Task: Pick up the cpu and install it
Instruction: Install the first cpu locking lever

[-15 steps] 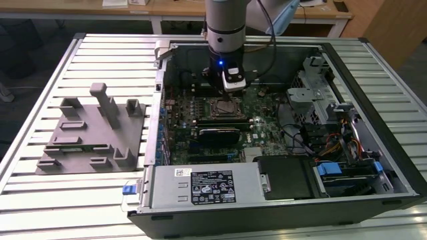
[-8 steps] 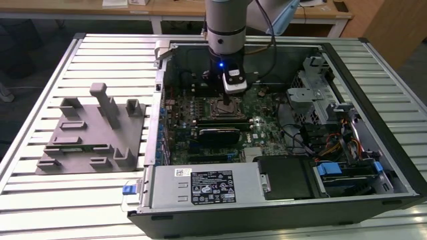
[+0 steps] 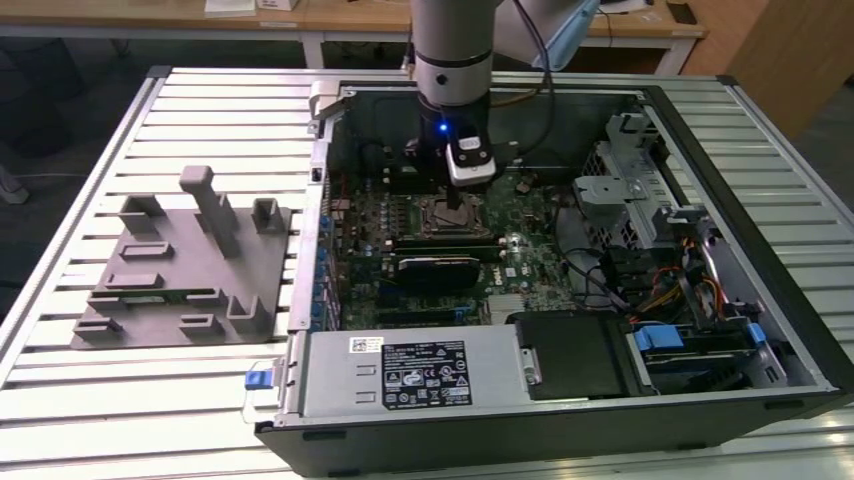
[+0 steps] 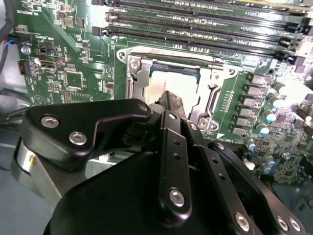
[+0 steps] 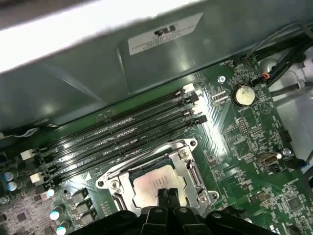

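The robot arm reaches down into an open desktop computer case that lies on its side on a slatted metal table. In the exterior view the gripper hangs straight over the motherboard, right above the socket area.

The cpu sits flat inside the metal socket frame, its silvery top facing up. It is square, so it has no clear long axis; its edges run parallel to the frame's sides, and in the first wrist view one pair of edges lies roughly along the black memory slots just beside the socket. In the second wrist view the cpu shows as a pale plate within the same frame, partly hidden by the fingertips.

In the first wrist view the gripper has its two black fingertips pressed together with hardly any gap, clenched on nothing, poised at the edge of the chip's top; whether they touch it cannot be told. A round coin cell sits on the board, well apart from the socket.

On the exterior view's left, a grey fixture tray with upright posts rests on the table, beside the case
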You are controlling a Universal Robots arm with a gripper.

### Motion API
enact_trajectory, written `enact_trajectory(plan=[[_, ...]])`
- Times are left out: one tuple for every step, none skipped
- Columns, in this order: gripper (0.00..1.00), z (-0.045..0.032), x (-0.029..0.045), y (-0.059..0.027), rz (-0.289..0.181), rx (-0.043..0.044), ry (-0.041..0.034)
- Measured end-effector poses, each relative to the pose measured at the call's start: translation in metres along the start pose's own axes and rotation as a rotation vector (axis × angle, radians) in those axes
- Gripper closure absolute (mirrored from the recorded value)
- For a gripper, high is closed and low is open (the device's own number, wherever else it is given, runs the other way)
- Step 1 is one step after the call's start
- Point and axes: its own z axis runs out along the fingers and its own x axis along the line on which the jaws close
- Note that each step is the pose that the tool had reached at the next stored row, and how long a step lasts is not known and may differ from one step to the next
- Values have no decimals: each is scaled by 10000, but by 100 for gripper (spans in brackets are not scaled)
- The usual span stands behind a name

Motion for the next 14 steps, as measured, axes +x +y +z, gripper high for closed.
enact_trajectory(plan=[[89,-21,-2,1,0,-2,1],[89,-45,-4,2,-1,-4,1],[89,-72,-7,3,-1,-4,2],[89,-102,-10,5,-2,-5,2],[89,-130,-13,6,-2,-5,2],[89,-155,-15,7,-2,-6,3],[89,-178,-17,8,-3,-12,5],[89,-192,-19,8,-4,-12,5],[89,-197,-20,9,-6,-12,6],[89,-197,-20,9,-20,-16,6],[89,-197,-21,8,-72,-22,9],[89,-198,-21,8,-153,-26,13],[89,-198,-21,8,-247,-35,18],[89,-197,-21,8,-348,-42,23]])
